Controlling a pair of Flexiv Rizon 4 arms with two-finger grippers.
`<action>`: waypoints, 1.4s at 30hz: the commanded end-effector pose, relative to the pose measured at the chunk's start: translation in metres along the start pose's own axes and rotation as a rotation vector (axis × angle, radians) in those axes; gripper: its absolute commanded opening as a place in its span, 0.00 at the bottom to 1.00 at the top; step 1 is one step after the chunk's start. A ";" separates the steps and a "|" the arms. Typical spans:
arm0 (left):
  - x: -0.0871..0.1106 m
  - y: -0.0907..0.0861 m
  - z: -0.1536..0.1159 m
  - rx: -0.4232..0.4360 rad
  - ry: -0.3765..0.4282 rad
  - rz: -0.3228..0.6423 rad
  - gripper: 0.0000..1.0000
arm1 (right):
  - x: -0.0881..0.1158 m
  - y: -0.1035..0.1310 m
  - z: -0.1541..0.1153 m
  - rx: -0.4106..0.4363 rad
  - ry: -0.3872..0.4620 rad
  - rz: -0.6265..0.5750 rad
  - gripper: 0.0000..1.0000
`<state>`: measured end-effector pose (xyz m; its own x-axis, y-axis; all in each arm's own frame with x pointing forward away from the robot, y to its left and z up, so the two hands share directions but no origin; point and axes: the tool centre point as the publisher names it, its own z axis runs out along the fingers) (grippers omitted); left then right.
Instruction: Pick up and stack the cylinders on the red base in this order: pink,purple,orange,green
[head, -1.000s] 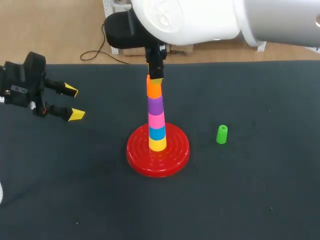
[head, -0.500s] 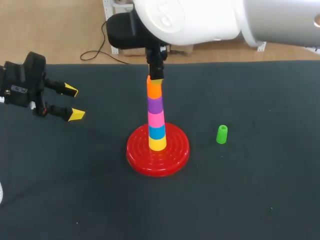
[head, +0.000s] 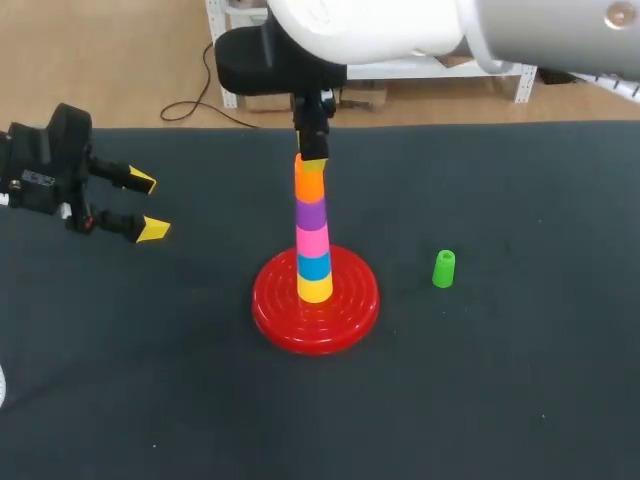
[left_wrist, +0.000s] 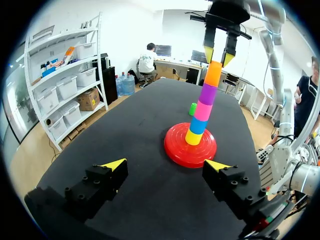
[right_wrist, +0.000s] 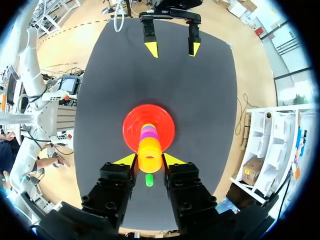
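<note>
The orange cylinder (head: 309, 181) sits highest over the red base (head: 355, 308), directly beneath the right gripper (right_wrist: 150, 161), probably so that it seats straight. The gripper still clasps it. The green cylinder (head: 443, 269) waits lower down, off to one side. The left gripper (head: 148, 205) rests spread open, well apart. Since a second ago, only the right arm (head: 380, 30) has shifted slightly.

I count one red base (head: 316, 310), five stacked cylinders (head: 312, 225) as far as I can tell, one green cylinder (head: 443, 269), and two of mine: left end effector (head: 140, 205), right end effector (head: 311, 163).
</note>
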<state>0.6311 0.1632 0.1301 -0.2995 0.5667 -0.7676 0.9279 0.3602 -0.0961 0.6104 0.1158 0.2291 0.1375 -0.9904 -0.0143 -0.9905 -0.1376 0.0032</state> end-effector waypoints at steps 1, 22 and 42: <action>0.001 0.000 0.000 -0.001 -0.005 0.002 1.00 | -0.004 -0.004 0.008 -0.016 0.011 -0.001 0.00; 0.001 0.000 0.000 -0.001 -0.005 0.002 1.00 | 0.058 0.003 -0.029 0.136 -0.084 0.082 1.00; 0.001 0.000 0.000 -0.001 -0.005 0.002 1.00 | 0.186 0.024 0.132 -0.033 0.064 0.352 1.00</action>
<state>0.6311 0.1632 0.1301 -0.2994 0.5667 -0.7676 0.9279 0.3602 -0.0961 0.6155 -0.0632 0.1200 -0.2075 -0.9749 0.0810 -0.9767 0.2112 0.0391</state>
